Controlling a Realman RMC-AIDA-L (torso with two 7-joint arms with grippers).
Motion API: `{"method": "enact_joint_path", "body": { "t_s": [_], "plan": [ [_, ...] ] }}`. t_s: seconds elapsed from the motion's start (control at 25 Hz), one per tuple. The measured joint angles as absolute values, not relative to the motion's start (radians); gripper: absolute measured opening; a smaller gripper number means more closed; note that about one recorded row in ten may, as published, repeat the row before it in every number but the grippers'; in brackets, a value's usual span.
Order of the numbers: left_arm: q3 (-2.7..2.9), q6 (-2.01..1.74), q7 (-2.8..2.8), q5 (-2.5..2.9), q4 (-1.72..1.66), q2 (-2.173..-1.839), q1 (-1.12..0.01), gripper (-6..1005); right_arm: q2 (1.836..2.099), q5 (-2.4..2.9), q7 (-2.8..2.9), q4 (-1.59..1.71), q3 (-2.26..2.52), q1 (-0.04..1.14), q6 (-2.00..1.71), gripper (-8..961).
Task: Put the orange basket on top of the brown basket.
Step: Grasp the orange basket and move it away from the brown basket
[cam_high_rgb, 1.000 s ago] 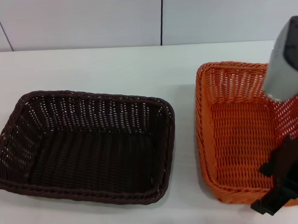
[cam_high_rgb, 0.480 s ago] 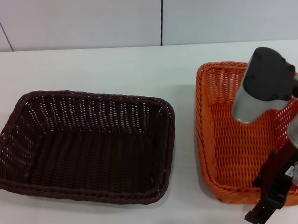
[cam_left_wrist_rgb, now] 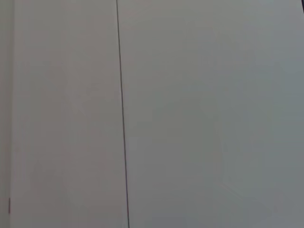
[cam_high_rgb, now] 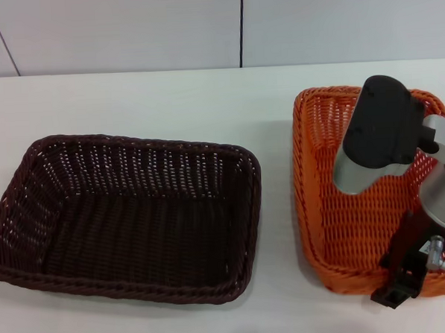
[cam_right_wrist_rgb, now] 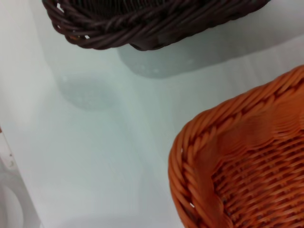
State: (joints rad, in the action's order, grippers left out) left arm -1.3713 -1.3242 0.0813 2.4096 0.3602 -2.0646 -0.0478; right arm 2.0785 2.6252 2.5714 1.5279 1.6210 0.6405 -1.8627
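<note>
Right arm bent forward and down, right end effector [cam_high_rgb: 399, 288] pointing downward

Your left wrist camera faces only a plain pale wall [cam_left_wrist_rgb: 204, 114]. A thin dark vertical seam [cam_left_wrist_rgb: 122, 114] runs down it, well off to one side. A second, fainter line [cam_left_wrist_rgb: 13, 95] lies close to the picture's edge.

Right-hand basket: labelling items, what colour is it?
Bright orange basket, clearest in the head view.
</note>
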Motion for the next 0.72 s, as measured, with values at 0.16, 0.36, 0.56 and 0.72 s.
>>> {"method": "enact_joint_path", "body": {
  "t_s": [0.16,0.36,0.56,0.72],
  "plan": [
    [-1.371,-1.327,0.081,2.412,0.349,-2.065,-0.047,724,2.079,2.625,2.575,1.519,1.648,0.642,-1.851,574],
    [-1.369,-1.334,0.084,2.413,0.349,-2.065,-0.047,724,2.079,2.624,2.587,1.549,1.668,0.632,-1.82,394],
    [-1.368,-1.334,0.086,2.415,0.349,-2.065,-0.047,724,2.082,2.624,2.62,1.631,1.669,0.605,-1.767,220],
    [-1.368,-1.335,0.084,2.415,0.349,-2.065,-0.044,724,2.081,2.624,2.644,1.682,1.661,0.595,-1.748,155]
  ]
}}
